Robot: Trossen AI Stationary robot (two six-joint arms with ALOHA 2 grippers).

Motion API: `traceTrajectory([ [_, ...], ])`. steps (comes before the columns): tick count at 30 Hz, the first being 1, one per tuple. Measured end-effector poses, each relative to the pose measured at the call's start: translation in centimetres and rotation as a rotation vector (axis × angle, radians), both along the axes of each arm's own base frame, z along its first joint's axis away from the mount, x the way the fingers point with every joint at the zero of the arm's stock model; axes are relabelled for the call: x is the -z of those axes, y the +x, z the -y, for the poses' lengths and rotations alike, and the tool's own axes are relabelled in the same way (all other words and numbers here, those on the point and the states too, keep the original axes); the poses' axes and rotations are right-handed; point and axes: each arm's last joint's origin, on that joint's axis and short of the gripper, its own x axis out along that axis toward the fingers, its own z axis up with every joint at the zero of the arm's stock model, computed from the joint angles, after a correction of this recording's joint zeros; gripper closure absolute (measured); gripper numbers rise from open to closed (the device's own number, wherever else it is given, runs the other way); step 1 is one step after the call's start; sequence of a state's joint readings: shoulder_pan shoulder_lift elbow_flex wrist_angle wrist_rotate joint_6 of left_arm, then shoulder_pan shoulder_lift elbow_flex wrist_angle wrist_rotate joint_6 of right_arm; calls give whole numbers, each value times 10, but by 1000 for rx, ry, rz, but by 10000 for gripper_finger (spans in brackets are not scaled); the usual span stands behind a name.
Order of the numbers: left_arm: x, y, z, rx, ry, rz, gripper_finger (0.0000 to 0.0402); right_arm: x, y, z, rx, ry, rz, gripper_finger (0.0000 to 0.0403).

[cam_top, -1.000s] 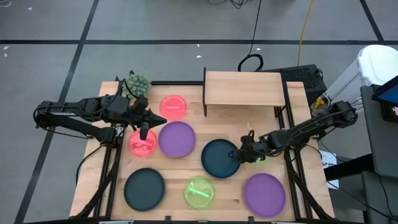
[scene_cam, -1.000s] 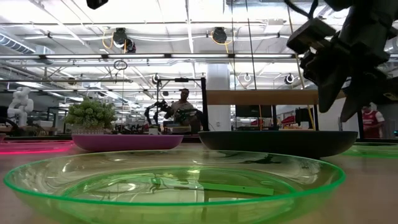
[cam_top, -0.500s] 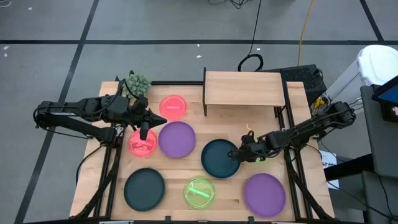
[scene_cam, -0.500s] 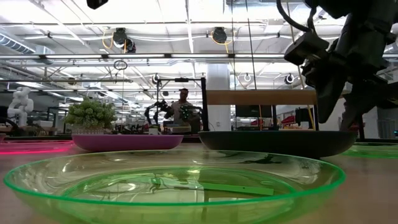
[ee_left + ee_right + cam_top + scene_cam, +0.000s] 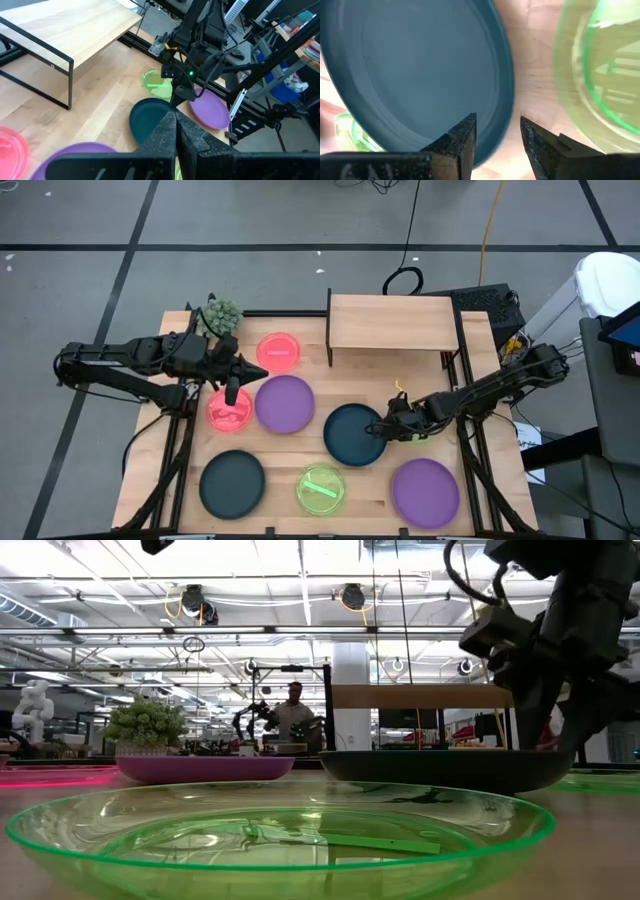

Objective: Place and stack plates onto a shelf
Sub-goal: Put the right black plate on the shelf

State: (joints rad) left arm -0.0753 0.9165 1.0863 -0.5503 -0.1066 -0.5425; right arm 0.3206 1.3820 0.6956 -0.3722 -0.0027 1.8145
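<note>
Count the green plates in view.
2. One green plate sits at the table's front edge, between the front teal and purple plates. The second green plate lies right of the central teal plate, mostly hidden under the right arm in the high view.

Both arms are matt black all over, built of slim tubular links joined by chunkier rounded joints. The left gripper (image 5: 232,393) ends in two dark wedge-shaped fingers (image 5: 165,131). The right gripper (image 5: 385,427) has tapered, wedge-shaped black fingers (image 5: 462,137) with a rough surface. A small green light glows on its wrist housing, and black cables loop along the arm.
</note>
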Motion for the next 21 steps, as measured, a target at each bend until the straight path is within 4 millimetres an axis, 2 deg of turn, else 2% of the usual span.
traceTrajectory([
  [4,0,0,0,2,7,0,400,6,5,-2,-1,1,5,269],
  [7,0,0,0,2,6,-1,400,11,7,-2,-2,-5,-9,288],
  [15,0,0,0,2,6,-1,400,13,9,-3,-2,-13,-3,388],
  [21,0,0,0,1,5,-1,400,6,7,-1,11,-45,32,392],
])
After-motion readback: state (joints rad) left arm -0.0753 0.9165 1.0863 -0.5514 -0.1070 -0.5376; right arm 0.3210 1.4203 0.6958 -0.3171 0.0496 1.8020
